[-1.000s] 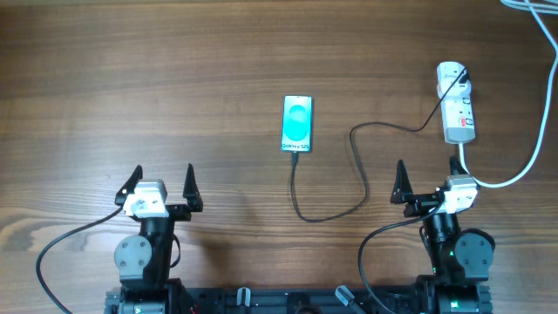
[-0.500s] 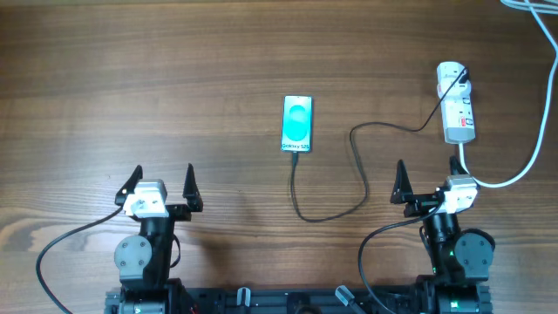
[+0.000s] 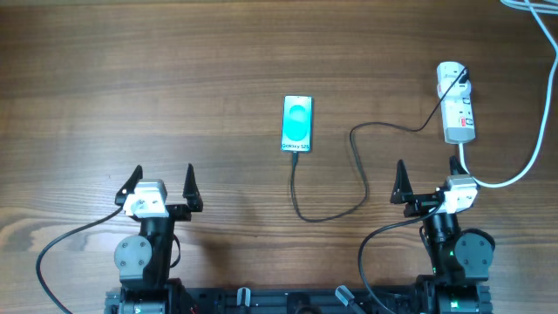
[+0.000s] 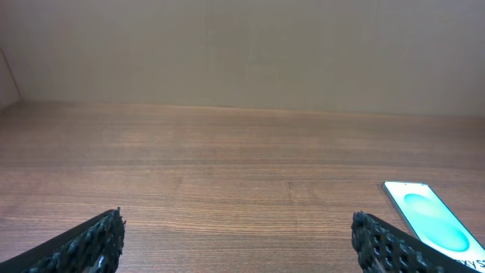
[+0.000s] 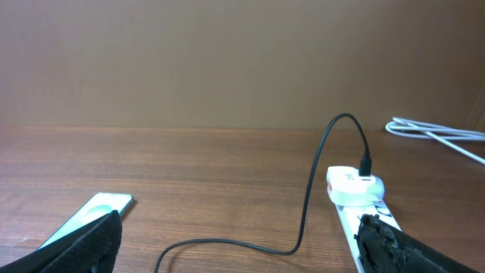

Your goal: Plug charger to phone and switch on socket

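The phone (image 3: 297,123) with a cyan screen lies flat at the table's middle; it also shows in the left wrist view (image 4: 433,227) and the right wrist view (image 5: 91,214). The thin black charger cable (image 3: 357,174) runs from the phone's near end, loops right and reaches the white plug on the socket (image 3: 457,112). In the right wrist view the cable (image 5: 311,189) rises to the plug on the socket (image 5: 355,186). My left gripper (image 3: 161,185) is open and empty, near the front left. My right gripper (image 3: 427,179) is open and empty, just in front of the socket.
A thick white cord (image 3: 536,148) curves from the socket's near end out to the right and back along the table's right edge. It also shows far right in the right wrist view (image 5: 432,133).
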